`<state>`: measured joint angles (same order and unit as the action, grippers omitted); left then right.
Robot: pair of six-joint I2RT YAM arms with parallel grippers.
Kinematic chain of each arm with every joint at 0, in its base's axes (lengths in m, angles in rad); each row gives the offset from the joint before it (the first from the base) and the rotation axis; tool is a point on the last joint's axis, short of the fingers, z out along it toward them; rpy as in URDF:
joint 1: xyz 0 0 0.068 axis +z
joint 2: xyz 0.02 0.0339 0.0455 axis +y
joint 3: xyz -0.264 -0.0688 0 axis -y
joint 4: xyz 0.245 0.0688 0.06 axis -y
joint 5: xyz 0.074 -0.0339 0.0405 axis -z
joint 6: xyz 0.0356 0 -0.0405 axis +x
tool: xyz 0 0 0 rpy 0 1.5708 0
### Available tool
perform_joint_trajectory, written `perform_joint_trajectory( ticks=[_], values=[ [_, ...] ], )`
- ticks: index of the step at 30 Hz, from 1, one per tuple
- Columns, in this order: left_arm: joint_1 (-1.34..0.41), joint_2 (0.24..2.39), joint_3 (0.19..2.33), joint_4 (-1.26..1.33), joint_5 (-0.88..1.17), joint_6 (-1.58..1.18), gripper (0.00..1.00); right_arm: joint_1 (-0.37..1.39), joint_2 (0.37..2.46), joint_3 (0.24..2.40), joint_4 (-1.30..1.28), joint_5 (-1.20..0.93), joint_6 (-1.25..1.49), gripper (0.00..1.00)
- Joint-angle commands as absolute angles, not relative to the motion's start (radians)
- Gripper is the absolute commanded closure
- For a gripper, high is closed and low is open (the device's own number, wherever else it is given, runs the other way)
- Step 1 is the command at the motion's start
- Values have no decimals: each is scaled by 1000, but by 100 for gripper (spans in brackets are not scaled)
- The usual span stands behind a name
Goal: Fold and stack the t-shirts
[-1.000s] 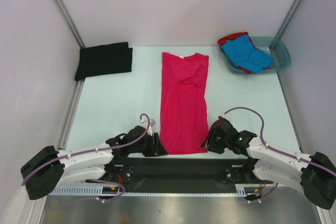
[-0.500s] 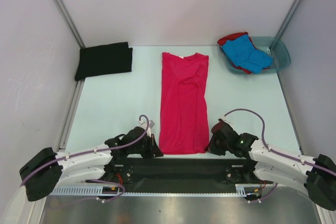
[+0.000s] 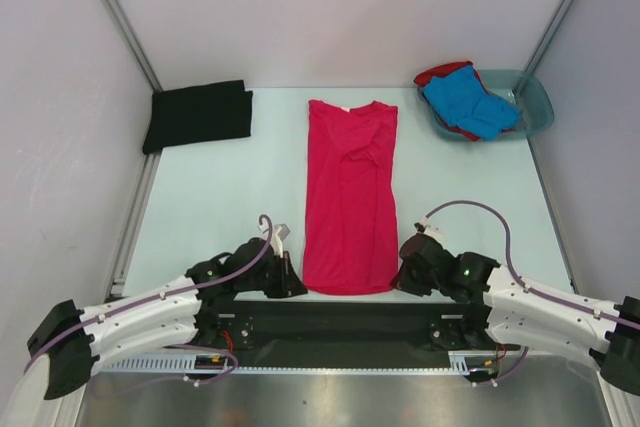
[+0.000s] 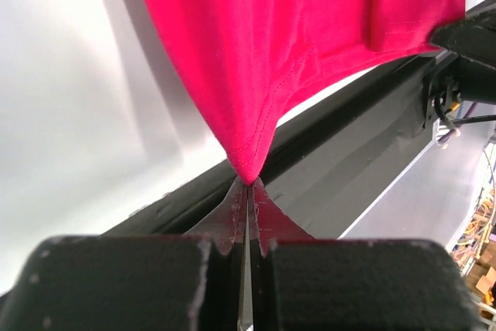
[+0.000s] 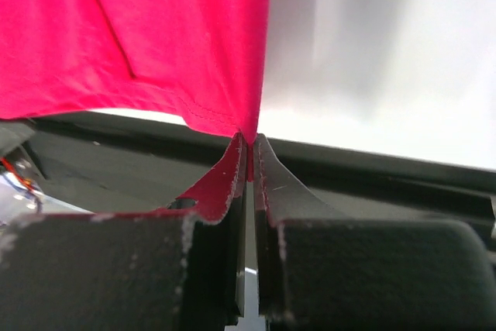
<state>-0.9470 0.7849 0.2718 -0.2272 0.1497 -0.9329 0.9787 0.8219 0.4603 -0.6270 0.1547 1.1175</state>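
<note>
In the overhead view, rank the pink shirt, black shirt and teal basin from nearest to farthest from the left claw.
1. The pink shirt, pinched in the left claw, centre.
2. The black shirt, far left.
3. The teal basin, far right.

pale mint table [image 3: 220, 197], walls on left, right & back, black strip [image 3: 340, 312] along its near edge. 3 things lie directly on it.

- pink t-shirt [image 3: 348, 197]: mid-table, folded lengthwise into a narrow strip, collar twd the far edge, hem at the near edge. a few creases in the far half. both near corners are drawn to points in my two shut claws.
- black t-shirt [image 3: 198, 115]: flat folded rectangle in the far-left corner, well apart from the pink one.
- translucent teal basin [image 3: 540, 97]: far-right corner, close to the right wall.
</note>
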Motion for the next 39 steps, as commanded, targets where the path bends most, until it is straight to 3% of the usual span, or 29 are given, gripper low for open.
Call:
perform_joint_trajectory(
  ticks=[1,7,19,27,39],
  values=[
    [-954,758,287,-278,159,-920,100,1017,824,497,-706,196,1169,100],
    [-960,697,275,-334,166,-933,100,1121,827,529,-772,238,1253,100],
    [-960,785,449,-392,123,-856,100,1108,942,710,-831,362,1152,100],
    [-948,922,659,-454,-87,-729,100,982,986,741,-710,379,942,100],
    [-770,1149,762,-328,-40,-611,100,723,1155,862,-500,252,641,100]
  ],
)
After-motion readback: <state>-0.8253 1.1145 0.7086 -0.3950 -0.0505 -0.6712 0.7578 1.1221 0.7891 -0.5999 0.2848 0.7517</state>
